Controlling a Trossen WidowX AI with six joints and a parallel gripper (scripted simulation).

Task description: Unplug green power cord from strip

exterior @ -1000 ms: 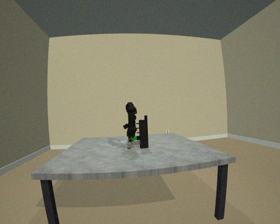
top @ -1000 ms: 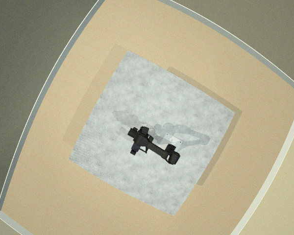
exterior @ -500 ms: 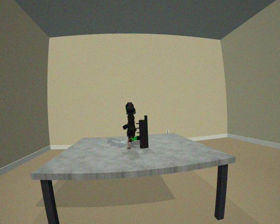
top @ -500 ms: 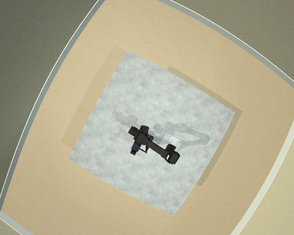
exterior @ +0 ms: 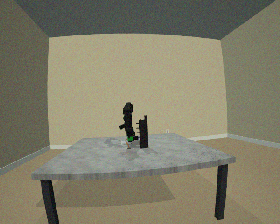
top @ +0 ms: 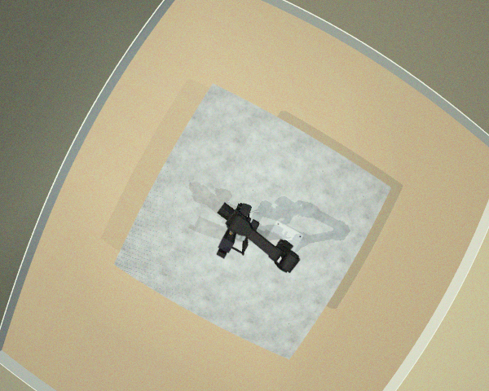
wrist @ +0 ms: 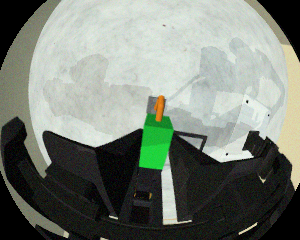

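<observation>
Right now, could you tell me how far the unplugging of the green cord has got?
Done: the gripper is shut on the green plug, which appears pulled off the upright black power strip; a small gap shows between them in the exterior view. In hand: carrying the plug, its orange cord trailing. Left: opening the fingers and backing away from plug, cord and strip.

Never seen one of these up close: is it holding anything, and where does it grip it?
Yes. The gripper is shut on the green plug, its jaws clamping the plug's sides; the orange cord sticks out beyond.
</observation>
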